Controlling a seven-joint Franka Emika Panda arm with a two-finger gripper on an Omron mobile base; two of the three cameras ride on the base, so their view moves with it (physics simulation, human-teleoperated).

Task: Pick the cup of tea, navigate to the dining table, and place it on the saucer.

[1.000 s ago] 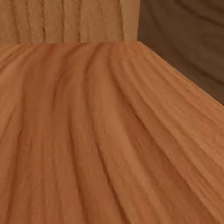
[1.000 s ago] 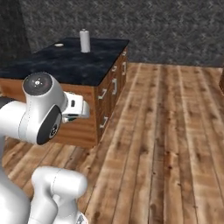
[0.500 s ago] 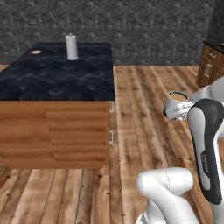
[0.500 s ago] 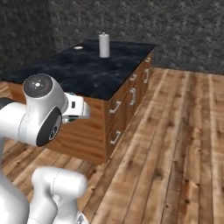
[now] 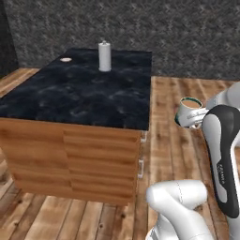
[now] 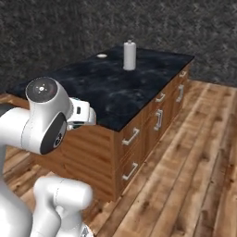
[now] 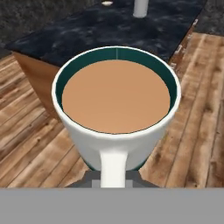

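The cup of tea (image 7: 116, 113), a white mug with a teal inside and full of light brown liquid, is close in the hand view, and my gripper (image 7: 113, 178) is shut on its handle. From the left base it hangs in the air (image 5: 189, 110) to the right of the dining table (image 5: 84, 96), off its near right corner and about level with the black marble top. The saucer (image 5: 65, 59), small and round, lies at the table's far left corner (image 6: 101, 56), and in the hand view it sits at the top edge (image 7: 106, 3). My gripper (image 5: 196, 119) is far from the saucer.
A tall white paper-towel roll (image 5: 104, 56) stands on the far part of the top, right of the saucer (image 6: 129, 55). Drawers with metal handles (image 6: 131, 137) line the table's side. Wooden floor (image 6: 185, 176) spreads around it, and a dark stone wall (image 5: 178, 33) lies behind.
The whole picture has shifted: the base has driven and turned, so the table now stands larger and closer. The cup stays in the shut gripper.
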